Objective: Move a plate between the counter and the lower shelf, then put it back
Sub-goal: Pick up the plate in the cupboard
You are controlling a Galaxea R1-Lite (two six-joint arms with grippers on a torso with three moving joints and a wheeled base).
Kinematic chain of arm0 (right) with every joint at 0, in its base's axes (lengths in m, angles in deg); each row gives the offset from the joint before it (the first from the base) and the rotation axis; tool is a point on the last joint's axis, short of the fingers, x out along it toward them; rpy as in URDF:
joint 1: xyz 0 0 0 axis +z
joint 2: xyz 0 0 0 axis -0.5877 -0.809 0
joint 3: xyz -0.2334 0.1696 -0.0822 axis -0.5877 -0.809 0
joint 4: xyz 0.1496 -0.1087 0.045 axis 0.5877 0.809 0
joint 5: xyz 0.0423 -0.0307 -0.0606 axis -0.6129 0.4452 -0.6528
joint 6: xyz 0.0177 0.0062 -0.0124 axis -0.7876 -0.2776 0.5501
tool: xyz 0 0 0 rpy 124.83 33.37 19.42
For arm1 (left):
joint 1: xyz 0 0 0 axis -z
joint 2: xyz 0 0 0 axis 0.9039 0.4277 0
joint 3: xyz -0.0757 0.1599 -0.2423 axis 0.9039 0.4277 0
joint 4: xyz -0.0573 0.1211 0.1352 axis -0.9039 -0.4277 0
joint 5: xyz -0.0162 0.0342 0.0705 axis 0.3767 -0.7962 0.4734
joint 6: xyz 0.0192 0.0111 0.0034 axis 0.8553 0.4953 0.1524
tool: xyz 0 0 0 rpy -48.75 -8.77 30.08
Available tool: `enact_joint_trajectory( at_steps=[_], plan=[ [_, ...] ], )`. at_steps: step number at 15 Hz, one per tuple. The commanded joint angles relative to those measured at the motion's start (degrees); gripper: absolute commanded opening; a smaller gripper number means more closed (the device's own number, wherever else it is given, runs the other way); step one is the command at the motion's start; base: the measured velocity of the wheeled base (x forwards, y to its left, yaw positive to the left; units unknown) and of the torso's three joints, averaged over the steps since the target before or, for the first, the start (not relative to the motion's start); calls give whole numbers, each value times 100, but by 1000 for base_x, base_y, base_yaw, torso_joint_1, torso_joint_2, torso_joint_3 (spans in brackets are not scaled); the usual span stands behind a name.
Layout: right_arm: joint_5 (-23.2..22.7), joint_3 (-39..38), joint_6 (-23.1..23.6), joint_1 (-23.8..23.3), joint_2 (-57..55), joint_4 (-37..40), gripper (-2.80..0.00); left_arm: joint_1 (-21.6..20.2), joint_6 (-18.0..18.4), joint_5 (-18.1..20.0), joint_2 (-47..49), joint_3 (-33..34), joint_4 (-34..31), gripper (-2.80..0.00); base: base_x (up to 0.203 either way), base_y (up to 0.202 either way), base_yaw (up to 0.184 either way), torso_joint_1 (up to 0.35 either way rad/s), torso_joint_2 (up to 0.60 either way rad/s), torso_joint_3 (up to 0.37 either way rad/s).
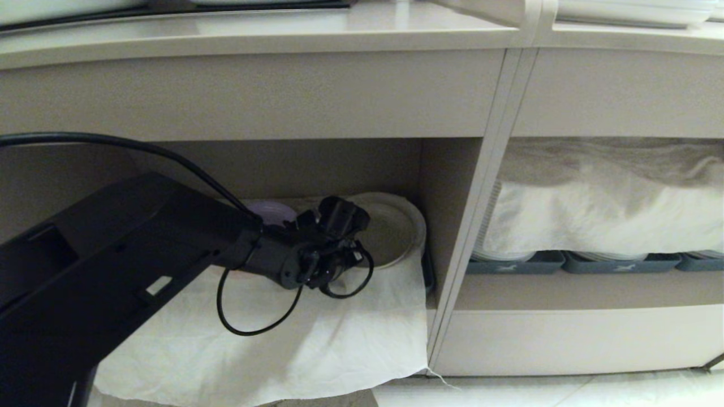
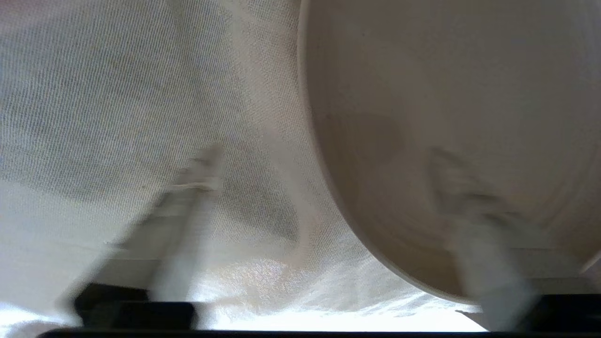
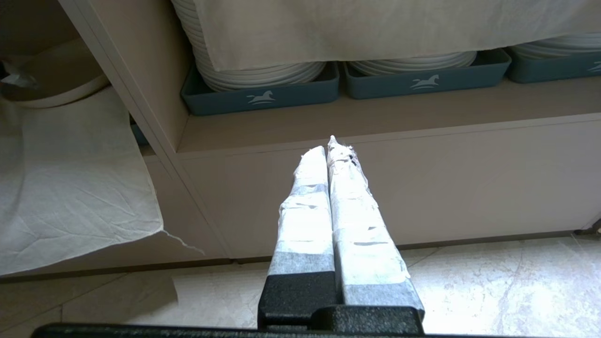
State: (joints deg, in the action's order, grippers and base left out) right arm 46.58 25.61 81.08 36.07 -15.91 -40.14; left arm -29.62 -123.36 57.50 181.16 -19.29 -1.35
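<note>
Nearest the head camera, the black left arm (image 1: 113, 254) reaches from the lower left into the lower shelf (image 1: 317, 164). Its left tool (image 2: 324, 188) stands with its taped fingers (image 2: 188, 197) spread wide and grasps nothing: in the left wrist view one finger lies over the crinkled white cloth (image 2: 117, 94), the other over the inside of the plate (image 2: 446, 94), the rim between them. From that view I cannot tell whether either finger touches.

From the head, the plate (image 1: 396, 226) sits deep in the bay on the cloth (image 1: 294, 339), near the right wall, just behind the wrist. A purple plate (image 1: 271, 212) shows to its left. The bench (image 1: 254, 34) runs above.

Right tool (image 3: 328, 155) hangs low before the neighbouring bay, fingers clenched together on nothing, facing blue-grey trays (image 3: 263, 96) of stacked white plates (image 3: 244, 70).
</note>
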Motion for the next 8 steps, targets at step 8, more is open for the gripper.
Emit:
enact_joint_trajectory(
  at_steps=[8],
  plan=[
    [2, 0, -2, 1, 0, -2, -280, 1, -3, -49, -56, -135, 0, -280, 0, 0, 0, 0, 0, 0]
  ],
)
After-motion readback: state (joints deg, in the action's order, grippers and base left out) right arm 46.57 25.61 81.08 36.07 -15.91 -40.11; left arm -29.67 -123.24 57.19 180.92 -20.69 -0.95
